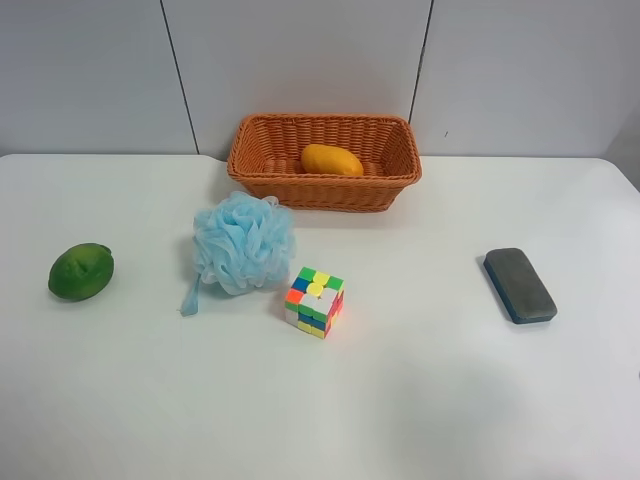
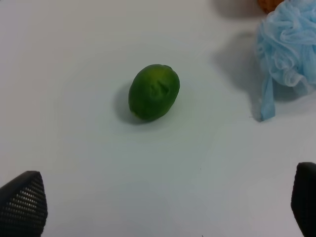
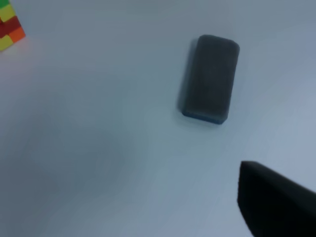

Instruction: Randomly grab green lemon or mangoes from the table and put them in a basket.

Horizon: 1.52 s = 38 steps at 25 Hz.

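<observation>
Left end effector (image 2: pixel 163 202) hangs released, fingertips cut off at the frame corners, above the lime (image 2: pixel 153 92). Right end effector (image 3: pixel 276 202): one dark blurred corner shows, gripper open.

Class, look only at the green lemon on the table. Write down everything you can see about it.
The green lemon is a rounded, dark green fruit with glossy, slightly dimpled skin and one gently pointed end. It looks whole and unmarked. It lies on its side on the white table, alone near the exterior high view's left edge, apart from the blue bath pouf. Nothing touches it but the tabletop. In the left wrist view it sits ahead of the open left gripper, not yet grasped.
</observation>
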Available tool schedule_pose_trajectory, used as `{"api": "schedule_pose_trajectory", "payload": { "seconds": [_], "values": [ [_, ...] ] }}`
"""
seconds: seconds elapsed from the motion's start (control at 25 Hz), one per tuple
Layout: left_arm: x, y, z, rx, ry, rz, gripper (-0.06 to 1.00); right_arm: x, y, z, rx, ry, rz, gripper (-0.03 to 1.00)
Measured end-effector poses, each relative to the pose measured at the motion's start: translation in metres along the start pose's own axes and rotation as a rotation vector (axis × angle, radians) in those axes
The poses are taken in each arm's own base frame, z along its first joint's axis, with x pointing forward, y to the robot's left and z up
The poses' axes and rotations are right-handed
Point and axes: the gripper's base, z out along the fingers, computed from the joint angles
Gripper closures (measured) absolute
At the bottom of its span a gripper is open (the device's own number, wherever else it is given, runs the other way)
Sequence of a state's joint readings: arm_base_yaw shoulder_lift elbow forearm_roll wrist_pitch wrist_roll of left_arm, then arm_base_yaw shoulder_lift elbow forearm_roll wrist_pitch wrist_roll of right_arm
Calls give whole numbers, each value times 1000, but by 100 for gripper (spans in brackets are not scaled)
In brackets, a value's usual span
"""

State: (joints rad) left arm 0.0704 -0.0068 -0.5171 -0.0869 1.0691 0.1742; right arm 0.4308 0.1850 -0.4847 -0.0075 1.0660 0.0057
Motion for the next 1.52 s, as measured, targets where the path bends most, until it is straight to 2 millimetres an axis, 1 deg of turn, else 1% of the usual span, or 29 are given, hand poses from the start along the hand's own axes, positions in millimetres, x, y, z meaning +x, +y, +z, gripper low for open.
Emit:
{"api": "schedule_pose_trajectory", "payload": {
  "seconds": [0.12,0.52,0.68,0.84,1.0,1.52],
  "values": [
    [0,0,0,0,0,0,-5,3,0,-5,0,-38,3,-2],
    [0,0,0,0,0,0,-5,4,0,-5,13,-41,13,-2],
    [0,0,0,0,0,0,-5,5,-3,-6,134,-50,106,-2],
    [0,0,0,0,0,0,-5,11,-2,-16,290,-128,208,-2],
    [0,0,0,0,0,0,-5,16,1,-22,385,-184,259,-2],
    [0,0,0,0,0,0,-5,16,2,-22,386,-185,268,-2]
  ]
}}
